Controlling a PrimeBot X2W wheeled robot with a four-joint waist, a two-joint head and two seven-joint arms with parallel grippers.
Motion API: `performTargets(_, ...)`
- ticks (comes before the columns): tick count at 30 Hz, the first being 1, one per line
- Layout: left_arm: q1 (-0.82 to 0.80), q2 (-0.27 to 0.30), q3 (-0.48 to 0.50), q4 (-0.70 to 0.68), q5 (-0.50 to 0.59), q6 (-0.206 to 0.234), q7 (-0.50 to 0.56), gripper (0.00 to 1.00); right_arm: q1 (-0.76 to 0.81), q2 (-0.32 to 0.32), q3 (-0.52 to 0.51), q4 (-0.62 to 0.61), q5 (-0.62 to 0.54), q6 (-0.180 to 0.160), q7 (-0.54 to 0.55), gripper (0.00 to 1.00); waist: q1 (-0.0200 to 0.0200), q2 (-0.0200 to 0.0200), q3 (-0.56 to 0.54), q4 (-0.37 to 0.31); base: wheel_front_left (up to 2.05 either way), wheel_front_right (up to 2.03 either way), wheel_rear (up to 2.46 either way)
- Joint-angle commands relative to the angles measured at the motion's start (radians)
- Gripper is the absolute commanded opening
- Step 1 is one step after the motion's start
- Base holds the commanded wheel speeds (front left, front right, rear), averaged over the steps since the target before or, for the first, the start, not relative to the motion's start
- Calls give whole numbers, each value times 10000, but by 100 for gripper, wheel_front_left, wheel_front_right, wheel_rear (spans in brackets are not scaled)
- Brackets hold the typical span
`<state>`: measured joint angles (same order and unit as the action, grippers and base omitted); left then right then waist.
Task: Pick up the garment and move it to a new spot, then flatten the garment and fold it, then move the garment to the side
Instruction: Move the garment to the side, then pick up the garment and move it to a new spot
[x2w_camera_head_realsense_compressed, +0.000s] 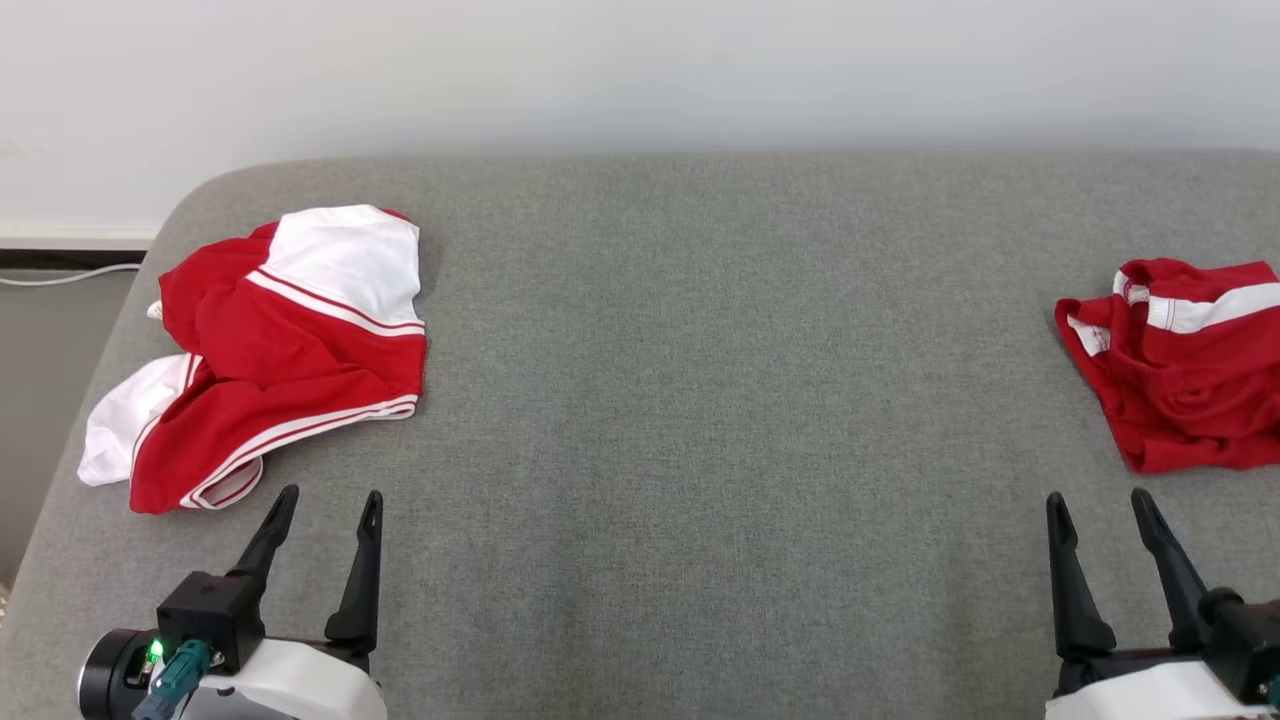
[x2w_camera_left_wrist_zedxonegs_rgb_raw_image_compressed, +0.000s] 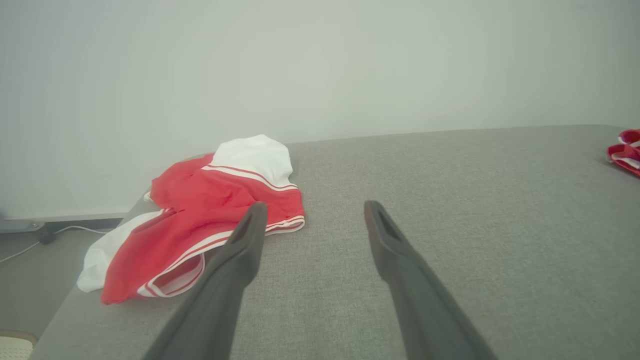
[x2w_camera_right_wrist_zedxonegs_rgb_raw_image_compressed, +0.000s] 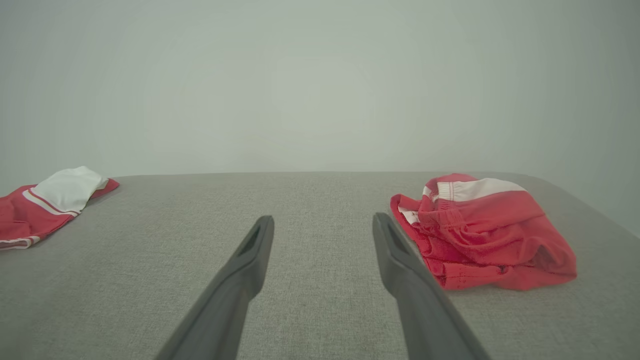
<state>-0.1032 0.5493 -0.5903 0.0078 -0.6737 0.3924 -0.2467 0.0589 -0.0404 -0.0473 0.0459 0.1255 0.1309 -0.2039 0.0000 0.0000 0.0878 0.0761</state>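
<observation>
Two crumpled red-and-white garments lie on the grey cushioned surface (x2w_camera_head_realsense_compressed: 700, 400). One garment (x2w_camera_head_realsense_compressed: 270, 350) sits at the far left, also in the left wrist view (x2w_camera_left_wrist_zedxonegs_rgb_raw_image_compressed: 200, 220). The other red garment (x2w_camera_head_realsense_compressed: 1180, 365) lies at the right edge, bunched up in the right wrist view (x2w_camera_right_wrist_zedxonegs_rgb_raw_image_compressed: 480, 235). My left gripper (x2w_camera_head_realsense_compressed: 330, 500) hovers open just in front of the left garment, nothing between its fingers (x2w_camera_left_wrist_zedxonegs_rgb_raw_image_compressed: 240, 250). Near the front right, my right gripper (x2w_camera_head_realsense_compressed: 1098, 500) is open and empty, its fingers (x2w_camera_right_wrist_zedxonegs_rgb_raw_image_compressed: 400, 260) just left of the right garment.
A pale wall (x2w_camera_head_realsense_compressed: 640, 70) runs behind the surface. The surface's rounded left corner drops to a floor with a white cable (x2w_camera_head_realsense_compressed: 60, 275). The wide middle of the grey surface lies between the two garments.
</observation>
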Motion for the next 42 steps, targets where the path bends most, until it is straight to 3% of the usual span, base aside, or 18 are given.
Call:
performTargets(1,-157,263,379,-136,-132,-50,-27,100,112,-103,304,-323,196,-2,-158,100,0,0,-266,76,0,0,0)
performTargets(17,302,348,137,-159,-161,83,127,100,1055,-100,298,-572,434,-2,-185,100,0,0,-869,236,0,0,0)
performTargets(33,217,446,120,-273,-134,180,198,100,1006,-99,290,-604,488,-2,-203,100,0,0,-736,428,0,0,0)
performTargets(42,88,405,187,-243,-146,195,152,100,825,-99,538,-667,428,-2,-110,100,0,0,-596,1135,0,0,0)
